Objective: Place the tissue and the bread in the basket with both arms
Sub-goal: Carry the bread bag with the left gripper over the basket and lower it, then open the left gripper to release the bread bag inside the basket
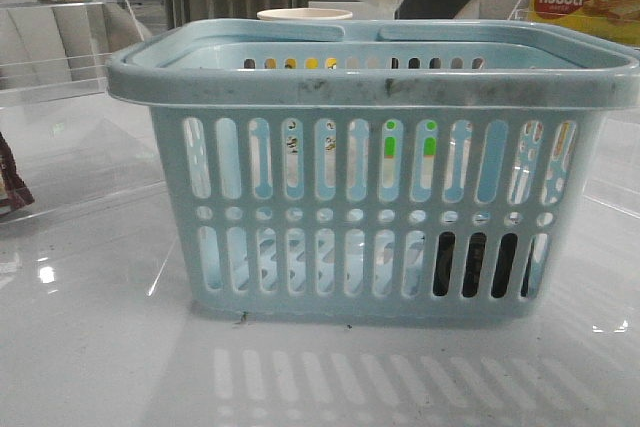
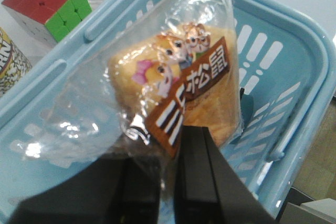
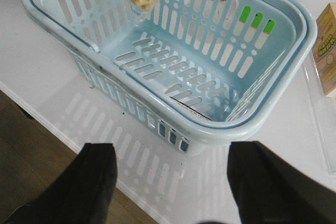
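Left fingers [image 2: 202,182] pinched on the lower edge of the clear wrapper, the bread [image 2: 173,98] hanging beyond the tips, above the open basket [image 2: 294,98]. Right fingers [image 3: 92,182] spread wide, nothing between them, held high over the near rim of the basket, apart from it. Past the right fingers, a bare slotted basket floor with a thin dark strip against the near wall; tissue not clearly made out. White glossy table [image 1: 100,367] under the basket. In the left wrist view: a colour cube [image 2: 50,6] beyond the basket's rim. Only in the front view: a yellow-red "nabati" box [image 1: 590,2] behind the basket.
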Robot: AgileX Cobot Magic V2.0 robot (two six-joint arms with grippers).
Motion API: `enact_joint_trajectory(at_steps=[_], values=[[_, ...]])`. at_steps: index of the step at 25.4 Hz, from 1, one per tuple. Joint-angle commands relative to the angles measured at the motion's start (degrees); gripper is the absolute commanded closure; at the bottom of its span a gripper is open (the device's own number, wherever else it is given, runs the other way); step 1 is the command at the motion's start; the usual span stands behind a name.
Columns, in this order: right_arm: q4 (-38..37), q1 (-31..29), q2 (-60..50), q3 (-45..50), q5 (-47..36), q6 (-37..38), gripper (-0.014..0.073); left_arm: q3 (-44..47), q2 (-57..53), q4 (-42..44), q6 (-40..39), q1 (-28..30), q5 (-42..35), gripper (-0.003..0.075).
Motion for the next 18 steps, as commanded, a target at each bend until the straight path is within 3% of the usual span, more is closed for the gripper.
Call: enact_joint_trajectory(at_steps=[1, 18], values=[[-0.33, 0.05, -0.19, -1.41, -3.68, -0.38, 0.0039, -0.37, -0.76, -1.47, 0.22, -0.28, -4.03, 0.0594], [-0.33, 0.05, -0.19, -1.41, -3.68, -0.38, 0.0039, -0.32, 8.51, 5.07, 0.22, -0.17, -11.94, 0.059]])
